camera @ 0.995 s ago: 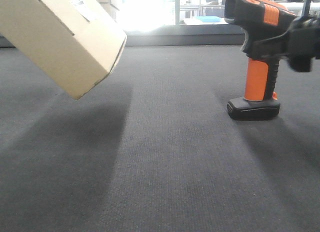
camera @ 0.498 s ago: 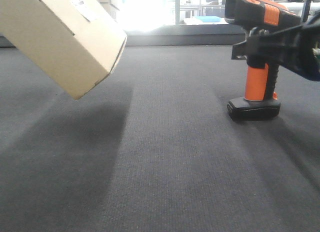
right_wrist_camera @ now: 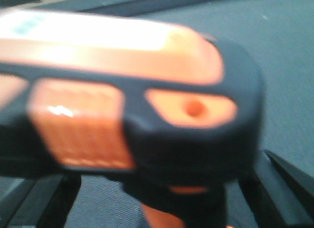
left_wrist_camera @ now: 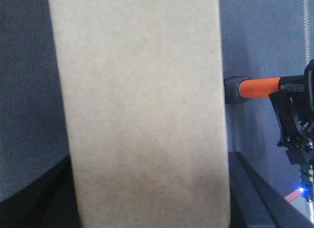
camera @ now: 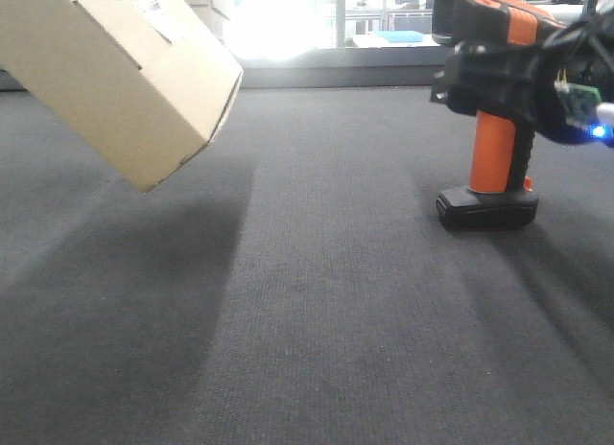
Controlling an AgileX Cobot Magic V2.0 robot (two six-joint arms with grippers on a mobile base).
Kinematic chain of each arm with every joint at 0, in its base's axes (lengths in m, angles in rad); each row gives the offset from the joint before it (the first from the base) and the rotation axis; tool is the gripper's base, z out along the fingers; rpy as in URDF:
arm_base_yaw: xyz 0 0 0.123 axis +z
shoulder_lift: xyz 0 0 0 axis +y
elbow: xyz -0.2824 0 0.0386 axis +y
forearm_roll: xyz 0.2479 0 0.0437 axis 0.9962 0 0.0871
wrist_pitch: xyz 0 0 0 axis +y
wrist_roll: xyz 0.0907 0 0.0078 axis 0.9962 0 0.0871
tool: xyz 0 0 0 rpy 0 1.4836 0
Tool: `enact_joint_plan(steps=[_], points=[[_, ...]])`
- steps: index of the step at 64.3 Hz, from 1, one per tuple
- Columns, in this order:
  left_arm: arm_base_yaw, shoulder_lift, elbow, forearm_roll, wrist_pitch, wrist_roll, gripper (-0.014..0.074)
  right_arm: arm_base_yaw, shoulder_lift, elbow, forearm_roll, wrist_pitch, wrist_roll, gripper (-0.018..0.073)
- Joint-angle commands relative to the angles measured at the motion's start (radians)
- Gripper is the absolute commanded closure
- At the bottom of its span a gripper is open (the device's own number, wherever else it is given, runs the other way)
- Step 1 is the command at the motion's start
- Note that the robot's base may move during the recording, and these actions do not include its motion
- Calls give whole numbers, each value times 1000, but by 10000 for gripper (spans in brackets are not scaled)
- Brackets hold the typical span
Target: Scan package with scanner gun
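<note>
1. The package (camera: 125, 76) is at upper left of the front view, tilted and clear of the surface (camera: 336, 301). Its small white label (camera: 153, 9) is on the upward face, near the top edge of the frame.
2. The left pincer (left_wrist_camera: 147, 198) is clamped on the package. In the left wrist view the box fills the centre, with dark fingers (left_wrist_camera: 255, 188) flanking it at the bottom corners.
3. The scanner gun (camera: 492, 152) is at the right of the front view, upright with its flat base on the surface.
4. The right pincer (camera: 480, 85) sits at the neck, just under the head. In the right wrist view its fingers (right_wrist_camera: 279, 188) are spread either side of the orange handle with gaps showing, so it is not clamped yet.
5. Step, as I judge it: close on the handle, lift, and aim at the label.
6. Risks:
   - The grasp is high and near the head. An off-centre close could tip the gun on its base or let it twist in the grip.
   - A finger could cover the trigger or miss it, which means no scan.
   - The label faces up and away. If the box tilt and gun aim don't line up, the beam hits bare cardboard.
   - The box is held at one end only, so it could slip or rotate when reoriented.
   - The arms converge mid-frame, so collision is possible.
</note>
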Motion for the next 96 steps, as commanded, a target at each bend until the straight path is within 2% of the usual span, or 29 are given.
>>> enact_joint_plan(steps=[1, 52, 56, 62, 69, 73, 96], points=[[2, -14, -9, -20, -2, 3, 707, 0, 12, -11, 18, -49, -3, 0], [2, -14, -9, -20, -2, 3, 707, 2, 12, -20, 18, -113, -3, 14], [2, -14, -9, -20, -2, 3, 707, 2, 12, -20, 18, -115, -3, 69], [2, -14, -9, -20, -2, 3, 707, 2, 12, -20, 18, -119, -3, 246], [2, -14, -9, -20, -2, 3, 707, 2, 12, -20, 18, -125, -3, 512], [2, -14, -9, -20, -2, 3, 707, 2, 12, -20, 18, -131, -3, 720], [2, -14, -9, -20, -2, 3, 707, 2, -30, -20, 20, -172, -13, 722]])
